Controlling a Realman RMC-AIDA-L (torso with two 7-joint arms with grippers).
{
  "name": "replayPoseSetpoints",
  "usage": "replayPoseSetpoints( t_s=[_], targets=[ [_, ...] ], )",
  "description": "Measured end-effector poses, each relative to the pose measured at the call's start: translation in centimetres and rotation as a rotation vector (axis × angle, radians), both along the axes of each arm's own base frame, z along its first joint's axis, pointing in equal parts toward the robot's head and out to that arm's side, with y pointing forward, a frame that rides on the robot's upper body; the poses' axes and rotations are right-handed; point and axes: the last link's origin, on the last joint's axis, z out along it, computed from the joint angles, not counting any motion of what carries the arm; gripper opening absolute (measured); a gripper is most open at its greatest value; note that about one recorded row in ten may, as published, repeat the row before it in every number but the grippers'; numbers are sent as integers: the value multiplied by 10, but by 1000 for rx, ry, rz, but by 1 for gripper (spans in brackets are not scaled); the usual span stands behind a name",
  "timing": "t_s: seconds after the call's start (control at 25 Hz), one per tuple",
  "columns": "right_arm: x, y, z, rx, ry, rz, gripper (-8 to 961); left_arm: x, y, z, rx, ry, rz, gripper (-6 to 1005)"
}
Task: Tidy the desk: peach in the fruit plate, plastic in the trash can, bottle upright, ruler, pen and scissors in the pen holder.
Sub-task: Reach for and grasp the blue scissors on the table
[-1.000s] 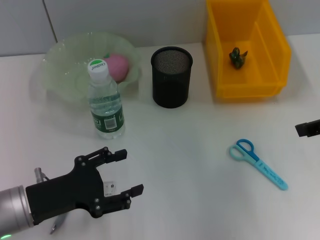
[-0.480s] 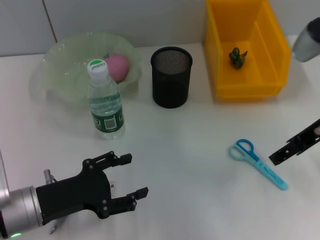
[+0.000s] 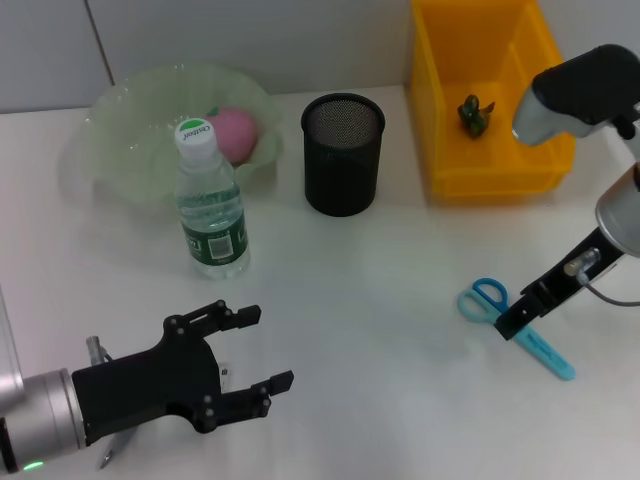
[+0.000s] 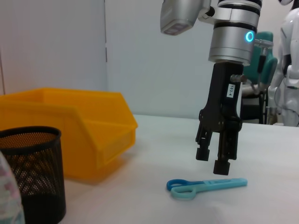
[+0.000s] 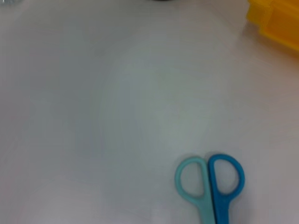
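The blue scissors (image 3: 520,328) lie flat on the white desk at the right; their handles show in the right wrist view (image 5: 210,179). My right gripper (image 3: 508,326) hangs just above them, fingers pointing down and wide apart, as the left wrist view (image 4: 212,161) shows over the scissors (image 4: 205,185). My left gripper (image 3: 266,348) is open and empty at the front left. The bottle (image 3: 210,200) stands upright. The pink peach (image 3: 236,132) lies in the green fruit plate (image 3: 130,120). The black mesh pen holder (image 3: 343,152) stands at the back centre. A thin grey object (image 3: 104,458) lies partly hidden under my left arm.
The yellow bin (image 3: 490,150) at the back right holds a green crumpled piece (image 3: 473,113); the bin also shows in the left wrist view (image 4: 70,135). The bottle stands close in front of the plate. A wall runs behind the desk.
My right arm has come in from the right edge and lowered its gripper over the scissors. My left gripper has barely moved.
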Motion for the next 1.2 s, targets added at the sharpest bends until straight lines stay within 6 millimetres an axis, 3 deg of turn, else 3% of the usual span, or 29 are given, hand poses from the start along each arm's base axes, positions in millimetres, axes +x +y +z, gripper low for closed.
replayPoseSetpoints(
  t_s=[0.52, 1.2],
  targets=[
    [2, -2, -17, -61, -57, 52, 838, 2, 4, -5, -24, 12, -3, 806],
    [5, 0, -23, -37, -64, 76, 838, 1, 0, -8, -41, 15, -3, 806]
  ],
)
